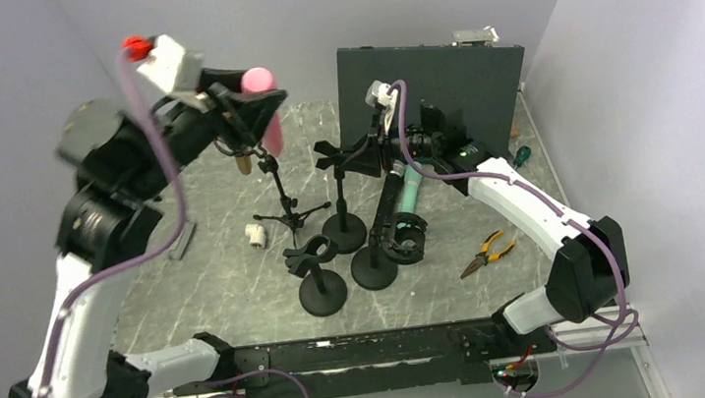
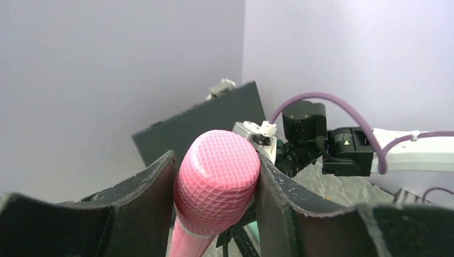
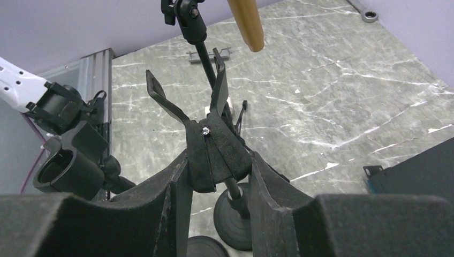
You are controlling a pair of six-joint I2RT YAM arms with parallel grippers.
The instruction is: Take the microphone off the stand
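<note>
A pink microphone (image 1: 262, 95) with a mesh head is held in my left gripper (image 1: 255, 105), high above the black tripod stand (image 1: 285, 206). In the left wrist view the fingers are shut on the pink head (image 2: 217, 179). A tan rod end (image 1: 243, 161) hangs below this gripper, beside the tripod's top clip (image 3: 184, 10); it also shows in the right wrist view (image 3: 247, 24). My right gripper (image 1: 375, 152) is shut on the forked black clip (image 3: 211, 144) of a round-base stand (image 1: 343, 230).
A teal microphone (image 1: 411, 185) leans on a stand by the right arm. Two more round-base stands (image 1: 323, 291) (image 1: 374, 268) are in front. Orange pliers (image 1: 485, 250), a small white part (image 1: 254, 234), a grey bar (image 1: 180, 242) and a black panel (image 1: 429, 72) lie around.
</note>
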